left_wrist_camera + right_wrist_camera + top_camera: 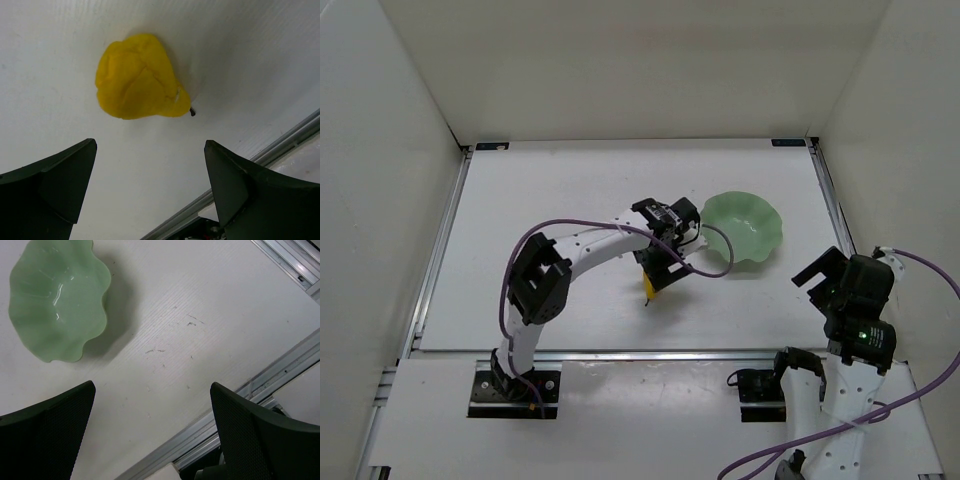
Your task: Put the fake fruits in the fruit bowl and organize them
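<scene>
The fake fruit, a small yellow pear [137,77] with a thin dark stem, lies on the white table. In the top view only a bit of the pear [649,289] shows below my left gripper [656,268], which hovers right over it. In the left wrist view the left gripper [150,144] is open, both fingers short of the pear and nothing between them. The mint-green fruit bowl [748,228] with its wavy rim stands empty just right of the left wrist. My right gripper [819,271] is open near the table's right edge, with the bowl [57,295] up and left of the right gripper [152,385].
Aluminium rails [440,250] frame the table, one running close past the left fingers [280,145] and one by the right fingers [250,395]. White walls enclose three sides. A purple cable [560,226] loops over the left arm and past the bowl's near rim.
</scene>
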Robot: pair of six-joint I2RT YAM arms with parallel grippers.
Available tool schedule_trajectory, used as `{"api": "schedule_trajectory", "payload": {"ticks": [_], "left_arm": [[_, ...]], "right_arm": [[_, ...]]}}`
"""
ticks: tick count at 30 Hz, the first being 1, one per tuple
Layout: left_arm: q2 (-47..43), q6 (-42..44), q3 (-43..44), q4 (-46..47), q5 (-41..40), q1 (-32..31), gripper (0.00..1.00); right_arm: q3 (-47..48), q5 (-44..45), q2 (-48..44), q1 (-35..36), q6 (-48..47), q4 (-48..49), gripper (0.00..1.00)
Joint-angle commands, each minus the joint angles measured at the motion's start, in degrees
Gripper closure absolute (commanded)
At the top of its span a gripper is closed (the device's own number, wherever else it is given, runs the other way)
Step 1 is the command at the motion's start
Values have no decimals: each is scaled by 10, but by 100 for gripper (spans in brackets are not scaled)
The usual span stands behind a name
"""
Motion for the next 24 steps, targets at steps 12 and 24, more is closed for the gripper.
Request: {"api": "schedule_trajectory", "payload": {"ticks": [12,24], "left_arm": [[37,-42,-51,124,14,14,17],[67,-48,-31,139,-2,24,90]], "right_arm": [[28,7,6,3,-28,-19,0],[34,19,6,3,-39,-30,0]]}}
